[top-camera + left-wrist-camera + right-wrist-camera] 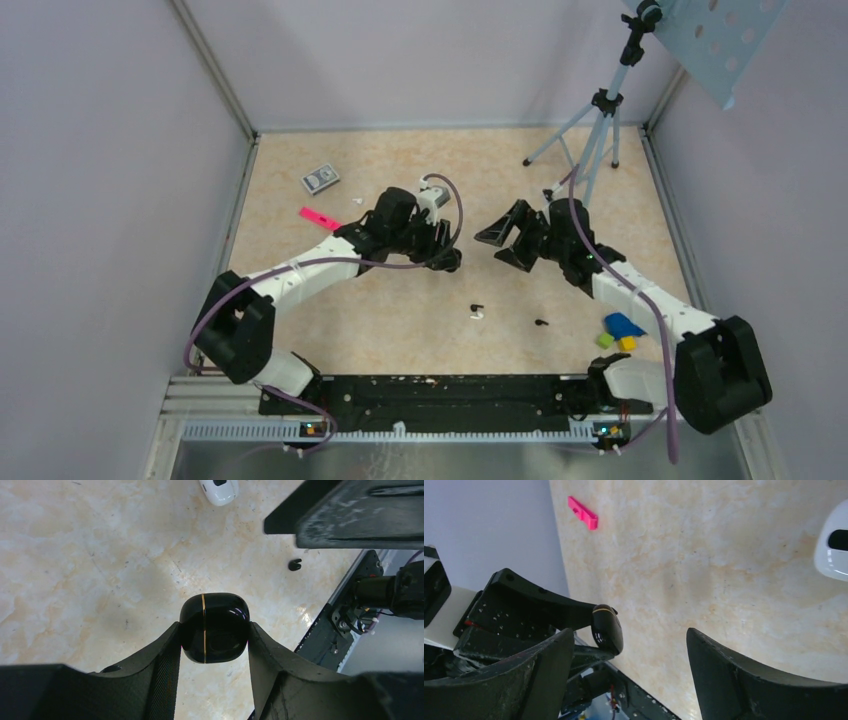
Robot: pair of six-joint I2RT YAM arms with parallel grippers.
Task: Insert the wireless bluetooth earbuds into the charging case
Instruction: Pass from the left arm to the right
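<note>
My left gripper [452, 261] is shut on a glossy black charging case [215, 615] with a thin gold seam, closed, pinched at its sides and held above the table. The case also shows in the right wrist view [607, 628], at my left gripper's fingertips. My right gripper [505, 240] is open and empty, facing the left gripper a short gap away; its jaws stand wide apart [629, 635]. A black earbud [475, 307] and a white earbud [478, 316] lie together on the table nearer the bases. Another black earbud [541, 322] lies to their right. One black earbud [295, 564] shows in the left wrist view.
A white rounded object with a dark slot [219, 490] lies below the right gripper [835, 550]. A pink strip [320, 217], a card box [320, 179] and a small white piece [357, 201] lie at back left. Coloured blocks [620, 331] lie near right. A tripod [598, 130] stands back right.
</note>
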